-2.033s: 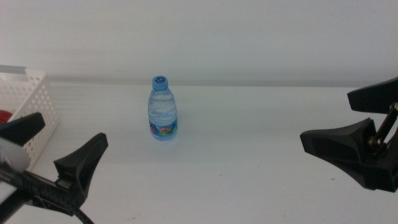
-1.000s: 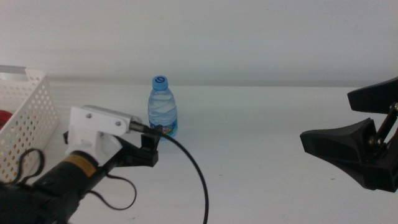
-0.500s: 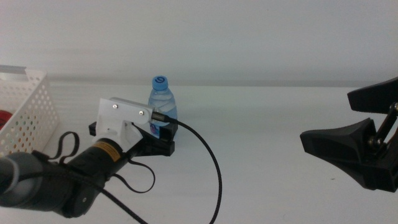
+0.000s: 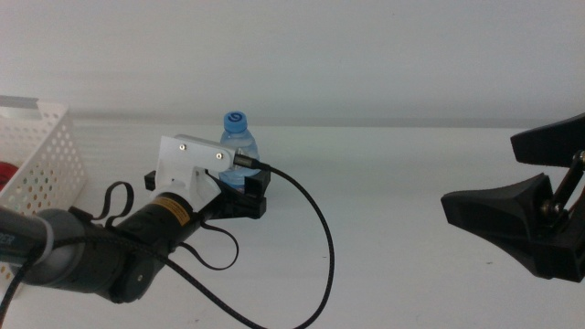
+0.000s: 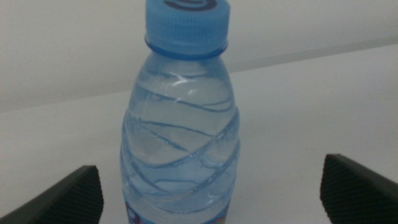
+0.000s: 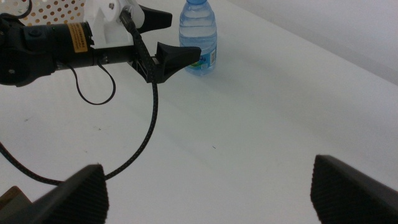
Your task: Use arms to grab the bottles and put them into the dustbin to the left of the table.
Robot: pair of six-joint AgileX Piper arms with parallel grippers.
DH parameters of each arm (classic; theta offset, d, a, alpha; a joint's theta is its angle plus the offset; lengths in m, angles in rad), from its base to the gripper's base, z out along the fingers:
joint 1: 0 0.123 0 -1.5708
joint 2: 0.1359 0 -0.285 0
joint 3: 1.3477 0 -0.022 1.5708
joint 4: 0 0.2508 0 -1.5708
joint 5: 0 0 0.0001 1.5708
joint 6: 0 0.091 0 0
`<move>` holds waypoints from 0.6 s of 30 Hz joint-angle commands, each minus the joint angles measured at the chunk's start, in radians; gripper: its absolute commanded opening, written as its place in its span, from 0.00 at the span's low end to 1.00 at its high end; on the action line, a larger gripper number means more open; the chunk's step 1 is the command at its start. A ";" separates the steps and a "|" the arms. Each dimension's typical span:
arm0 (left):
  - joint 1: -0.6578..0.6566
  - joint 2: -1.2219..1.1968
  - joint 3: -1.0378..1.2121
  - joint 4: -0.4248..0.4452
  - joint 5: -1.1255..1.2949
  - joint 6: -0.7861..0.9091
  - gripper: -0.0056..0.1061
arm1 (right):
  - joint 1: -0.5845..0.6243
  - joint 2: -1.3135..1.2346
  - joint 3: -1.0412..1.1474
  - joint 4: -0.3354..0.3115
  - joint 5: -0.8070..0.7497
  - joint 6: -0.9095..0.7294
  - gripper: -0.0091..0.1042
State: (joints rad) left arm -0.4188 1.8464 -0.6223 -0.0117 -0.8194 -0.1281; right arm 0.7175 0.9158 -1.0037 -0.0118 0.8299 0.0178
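Observation:
The small clear water bottle (image 4: 239,137) with a blue cap stands upright on the white table (image 4: 384,247). My left gripper (image 4: 233,180) has reached it from the left and is open, one jaw on each side of the bottle's lower body. In the left wrist view the bottle (image 5: 180,130) fills the middle between the two spread jaws, with a gap on both sides. The right wrist view shows the bottle (image 6: 199,37) with the left gripper (image 6: 180,37) beside it. My right gripper (image 4: 480,174) waits open at the right edge.
The dustbin (image 4: 46,155), a white perforated basket, stands at the far left, with something red (image 4: 5,174) inside it. The left arm's black cable (image 4: 320,247) loops over the table in front of the bottle.
The left arm has swung in from the bottom left and pushed forward until its open jaws flank the bottle. The bottle and the right arm have not moved.

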 commanded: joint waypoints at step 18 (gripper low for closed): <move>0.000 0.004 -0.006 0.084 -0.020 -0.038 0.89 | 0.001 -0.003 0.004 -0.006 -0.010 -0.011 0.84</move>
State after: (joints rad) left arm -0.4188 1.8464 -0.6223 0.0841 -0.8230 -0.1545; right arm 0.7175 0.9158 -1.0037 -0.0118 0.8299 0.0178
